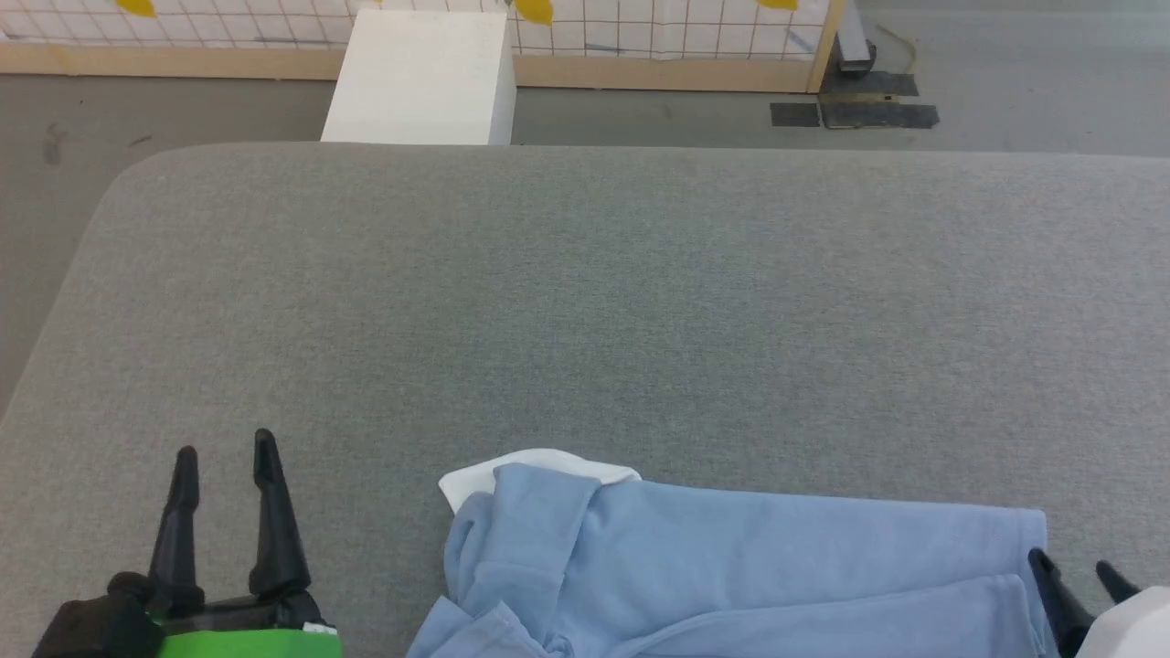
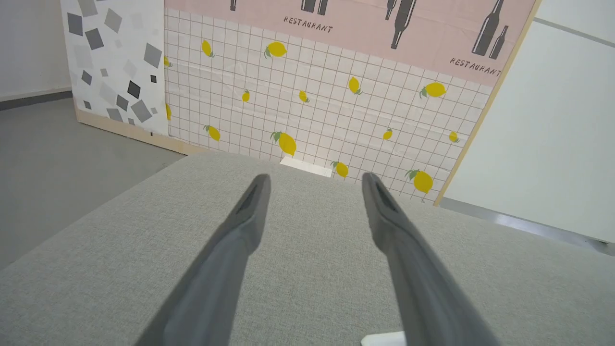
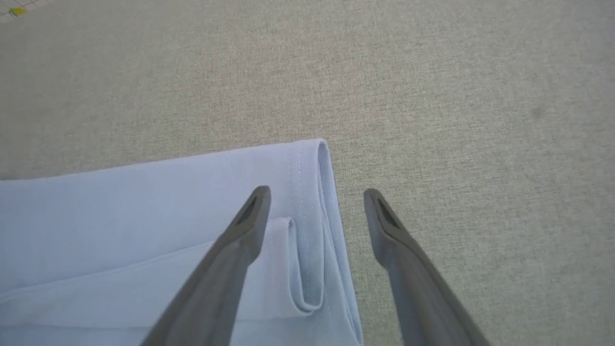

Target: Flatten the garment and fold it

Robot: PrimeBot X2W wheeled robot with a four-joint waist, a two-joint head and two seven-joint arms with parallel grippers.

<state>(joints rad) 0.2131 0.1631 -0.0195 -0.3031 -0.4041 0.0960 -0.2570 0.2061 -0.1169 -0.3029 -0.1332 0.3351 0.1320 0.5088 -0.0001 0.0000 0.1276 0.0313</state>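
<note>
The left gripper, two long dark fingers spread wide and holding nothing, hangs over the bare grey woven-fabric table at the near left. The right gripper, largely cut off at the near right corner, is also spread wide. One of its fingers is over the stitched hem of the light blue soft-fabric polo shirt, the other over the table; contact is unclear. The polo shirt lies folded along the near edge, its near part cut off, with the white collar lining at its left end. Beyond the far edge stands a white rectangular box.
</note>
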